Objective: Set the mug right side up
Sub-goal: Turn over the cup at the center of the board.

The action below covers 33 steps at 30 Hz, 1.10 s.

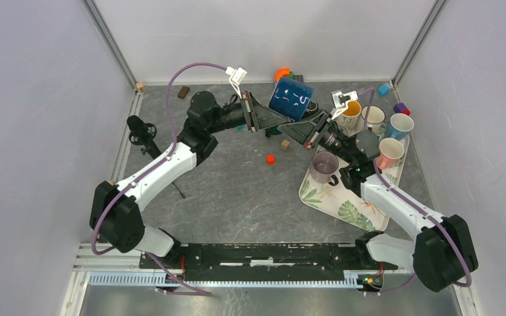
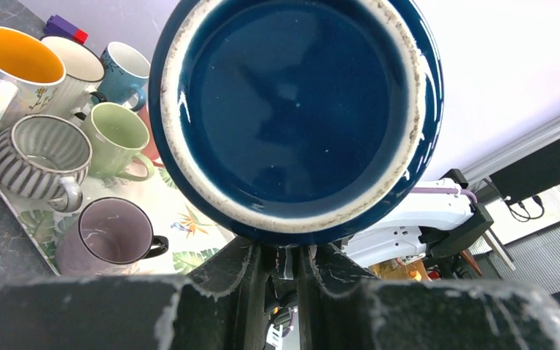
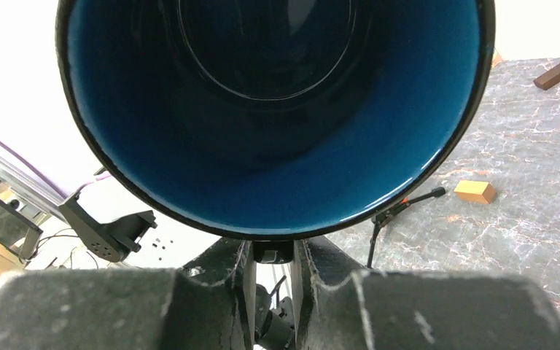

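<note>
The dark blue mug (image 1: 290, 97) hangs in the air above the back of the table, lying on its side. Its base faces my left gripper (image 1: 273, 121) and its mouth faces my right gripper (image 1: 306, 129). The left wrist view shows the mug's glazed base (image 2: 295, 109) just above my left gripper (image 2: 281, 255), whose jaws are nearly together at the mug's lower edge. The right wrist view looks into the mug's blue inside (image 3: 273, 109). There my right gripper (image 3: 273, 251) is shut on a dark handle stub under the rim.
A leaf-print tray (image 1: 342, 207) at the right holds several upright mugs, among them a purple one (image 1: 325, 166) and a pink one (image 1: 390, 153). A red block (image 1: 271, 158), a tan block (image 1: 285, 144) and a small black tripod (image 1: 141, 131) lie on the table.
</note>
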Each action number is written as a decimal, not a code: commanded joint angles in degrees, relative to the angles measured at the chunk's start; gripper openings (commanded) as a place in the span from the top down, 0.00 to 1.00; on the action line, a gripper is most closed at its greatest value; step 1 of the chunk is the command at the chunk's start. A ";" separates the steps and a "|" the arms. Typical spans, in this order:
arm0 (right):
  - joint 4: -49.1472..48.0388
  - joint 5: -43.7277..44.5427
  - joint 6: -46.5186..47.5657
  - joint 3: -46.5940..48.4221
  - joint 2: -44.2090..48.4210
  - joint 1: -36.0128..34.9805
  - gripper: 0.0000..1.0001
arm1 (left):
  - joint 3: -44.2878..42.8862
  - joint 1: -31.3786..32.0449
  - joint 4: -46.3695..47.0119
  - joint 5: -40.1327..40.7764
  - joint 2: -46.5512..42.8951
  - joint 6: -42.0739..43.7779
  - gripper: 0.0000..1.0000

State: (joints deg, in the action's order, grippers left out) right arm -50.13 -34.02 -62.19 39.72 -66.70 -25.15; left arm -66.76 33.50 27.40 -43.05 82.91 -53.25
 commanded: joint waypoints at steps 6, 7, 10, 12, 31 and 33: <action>1.85 0.51 5.55 3.08 1.68 -0.34 1.00 | -2.30 0.53 3.80 -2.66 -0.12 0.76 0.86; 2.07 0.54 5.73 3.08 1.83 -0.34 1.00 | -2.40 0.52 3.37 -2.55 -0.08 0.83 0.79; 2.88 0.79 6.42 3.08 2.26 -0.29 1.00 | -2.92 0.52 1.62 -2.00 -0.34 1.97 0.63; 3.72 1.10 7.10 3.08 2.65 -0.32 1.00 | -2.96 0.53 0.57 -1.47 -0.68 2.73 0.52; 20.99 9.09 19.44 4.04 8.39 -0.27 1.00 | -3.99 0.49 -21.06 5.69 -2.38 16.72 0.08; 21.99 9.63 20.18 3.96 9.00 -0.27 1.00 | -3.99 0.42 -22.38 6.32 -2.80 17.63 0.06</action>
State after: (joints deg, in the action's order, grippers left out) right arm -25.34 -27.03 -46.17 40.05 -60.88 -25.15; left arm -68.64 33.63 8.47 -38.83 82.74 -40.77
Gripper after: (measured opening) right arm 0.229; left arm 0.924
